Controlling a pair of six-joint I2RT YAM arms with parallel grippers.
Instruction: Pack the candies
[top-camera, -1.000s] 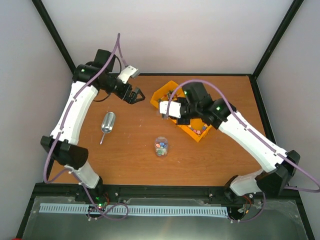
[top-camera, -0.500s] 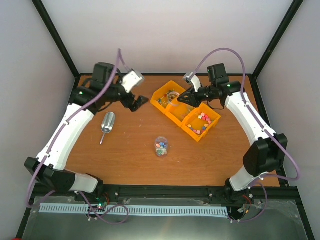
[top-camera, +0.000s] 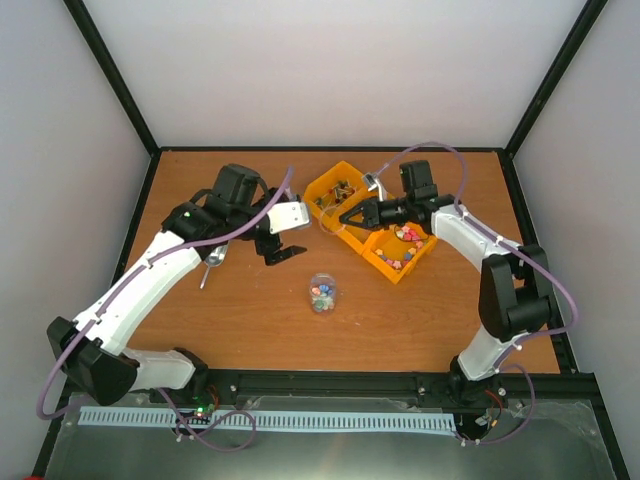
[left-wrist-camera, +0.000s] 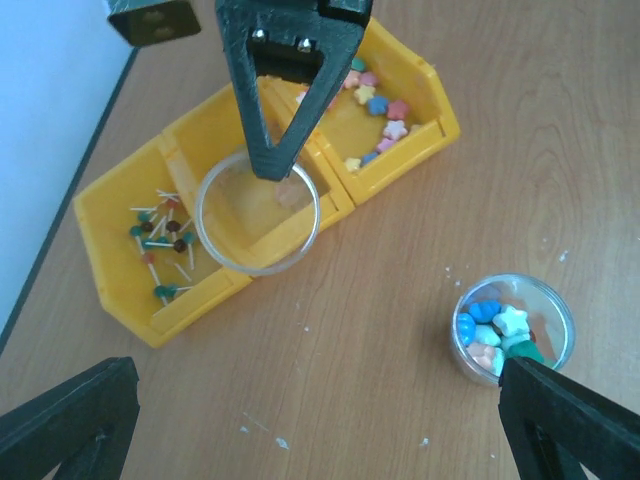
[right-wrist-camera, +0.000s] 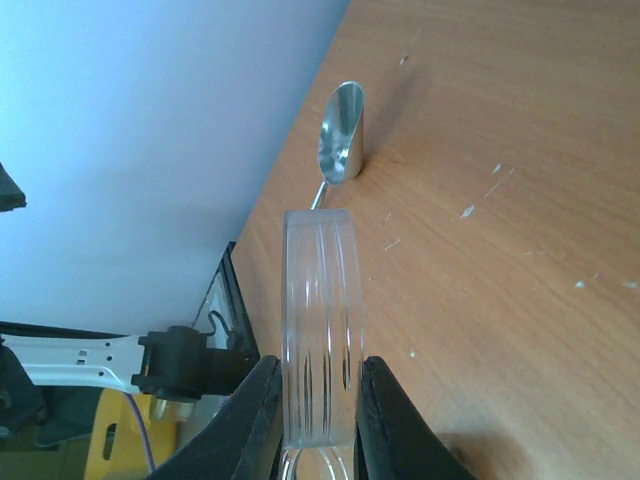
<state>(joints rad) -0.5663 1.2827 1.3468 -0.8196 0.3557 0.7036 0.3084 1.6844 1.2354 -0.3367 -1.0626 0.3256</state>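
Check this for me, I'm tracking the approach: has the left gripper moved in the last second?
Yes. The left gripper has come toward the arm bases and slightly right, closing on the candy jar, which stayed put.

Nothing here can be read from where I stand. No word, label, brand mark or number shows on the white arms (top-camera: 150, 272), the yellow bins (left-wrist-camera: 110, 290), the clear jar (left-wrist-camera: 563, 318) or the candies (left-wrist-camera: 492, 325) in it.
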